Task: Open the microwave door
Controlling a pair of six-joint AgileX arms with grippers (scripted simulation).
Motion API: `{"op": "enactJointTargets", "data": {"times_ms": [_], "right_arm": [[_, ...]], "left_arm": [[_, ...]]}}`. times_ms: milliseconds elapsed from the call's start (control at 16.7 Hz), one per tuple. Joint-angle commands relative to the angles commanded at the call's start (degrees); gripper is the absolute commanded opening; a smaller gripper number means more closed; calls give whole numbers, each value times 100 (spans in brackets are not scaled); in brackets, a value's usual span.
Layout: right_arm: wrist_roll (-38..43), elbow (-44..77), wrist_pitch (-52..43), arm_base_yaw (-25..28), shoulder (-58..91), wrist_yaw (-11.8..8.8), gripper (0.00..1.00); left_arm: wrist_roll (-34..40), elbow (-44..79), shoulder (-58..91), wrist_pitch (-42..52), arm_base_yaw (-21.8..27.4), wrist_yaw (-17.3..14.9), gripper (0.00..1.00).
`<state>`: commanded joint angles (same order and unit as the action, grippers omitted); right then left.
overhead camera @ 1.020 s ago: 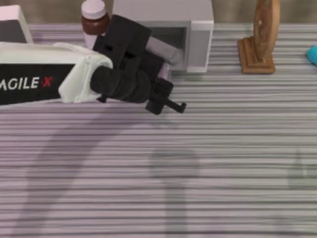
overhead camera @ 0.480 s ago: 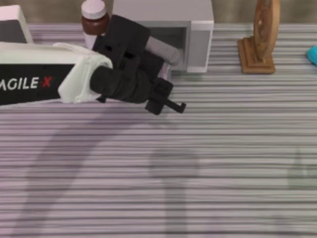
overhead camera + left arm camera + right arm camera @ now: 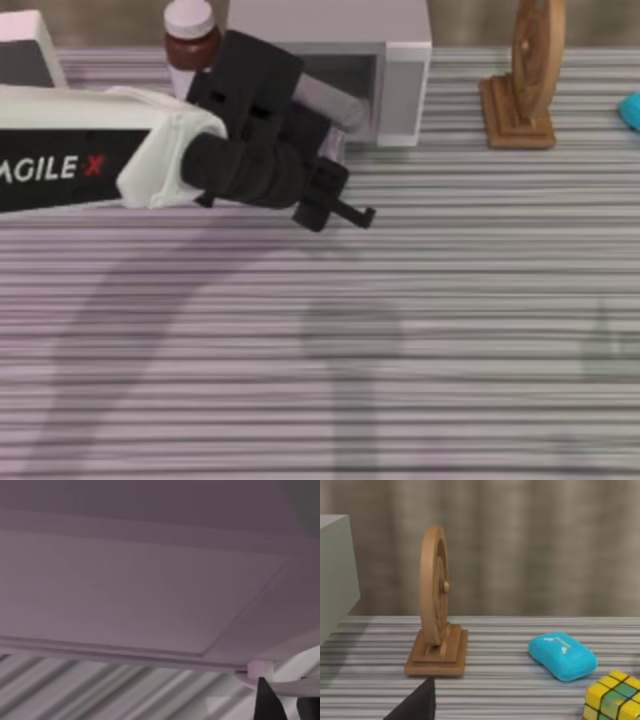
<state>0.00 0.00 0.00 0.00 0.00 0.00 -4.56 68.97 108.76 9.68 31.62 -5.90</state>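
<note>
A: Where does the top camera look from?
B: High up, straight down at the striped table (image 3: 400, 330).
A: And the left wrist one?
B: Very close to the microwave door (image 3: 140, 595).
A: The right one?
B: Low, looking sideways. Its wooden wheel (image 3: 434, 605) sits at one o'clock from above (image 3: 525, 70).

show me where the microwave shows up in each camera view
Top view: the microwave stands at the far edge, about at the centre, partly behind the left arm.
Left wrist view: its pale door panel fills most of the picture.
Right wrist view: only a grey corner at the edge.
Shared landmark: the wooden wheel stand beside it.
</note>
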Motion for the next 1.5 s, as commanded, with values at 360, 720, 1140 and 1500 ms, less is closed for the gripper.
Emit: {"op": "enactJointTargets", "data": {"times_ms": [360,720,1140,1500], "right_arm": [[0,0,0,0,0,0,100],[0,0,0,0,0,0,100],[0,0,0,0,0,0,100],[0,0,0,0,0,0,100]], "left_arm": [[0,0,0,0,0,0,0],[-207,-90,-85,-3,-74,-193,0],[-282,-128,-99,7,-114,-238,0],[-282,-128,-99,7,-114,-238,0]]}}
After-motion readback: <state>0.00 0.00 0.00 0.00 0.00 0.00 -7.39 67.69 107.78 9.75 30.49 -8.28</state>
